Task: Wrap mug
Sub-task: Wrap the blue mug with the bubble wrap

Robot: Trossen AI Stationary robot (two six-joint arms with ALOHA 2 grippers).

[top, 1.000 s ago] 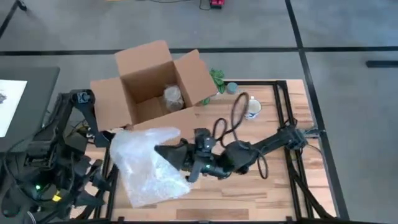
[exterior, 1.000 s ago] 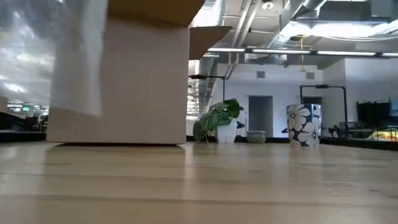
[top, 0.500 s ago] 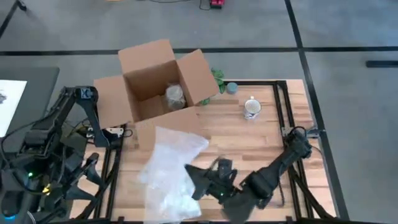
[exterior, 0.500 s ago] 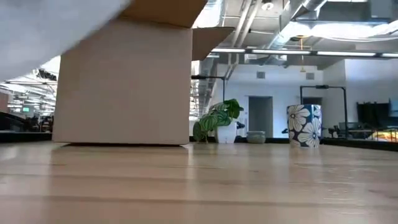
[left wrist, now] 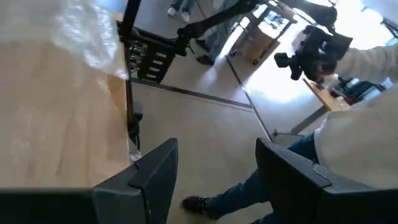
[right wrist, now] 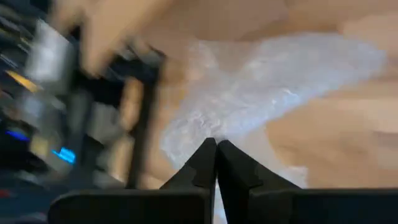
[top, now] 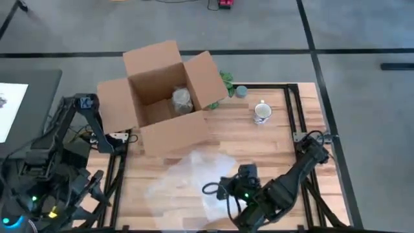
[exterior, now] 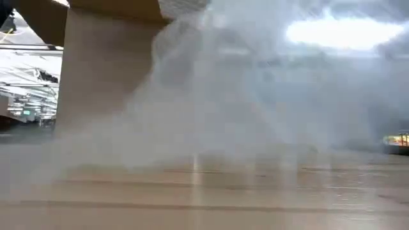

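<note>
A white flowered mug [top: 262, 112] stands upright on its base at the table's far right. A clear bubble wrap sheet [top: 191, 178] lies spread on the wood in front of the cardboard box [top: 162, 90]. It also fills the low view [exterior: 255, 96]. My right gripper [top: 218, 191] is at the sheet's near right part, close to the table's near edge, shut on it [right wrist: 216, 148]. My left gripper [left wrist: 214, 162] is open and holds nothing. It hangs beyond the table's left edge, where the left arm [top: 77, 123] waits. My right gripper pinches the bubble wrap between its two shut fingers at the sheet's near end [right wrist: 214, 132]. One layer or several, I cannot tell. The fingers point low toward the table's left. The rest of the sheet [right wrist: 267, 87] lies slack on the table beyond the tips.
The open box holds a wrapped object [top: 181, 100]. A green plant [top: 226, 82] and a small grey bowl [top: 241, 91] stand beside the box at the far edge. Bare wood lies between the sheet and the mug. A person's sleeve [left wrist: 367, 124] shows beyond the table's left side.
My right gripper has gone from beside the box toward the table's near edge and down, taking the bubble wrap with it. The sheet, first bunched up and raised at the left, now lies spread flat before the box.
</note>
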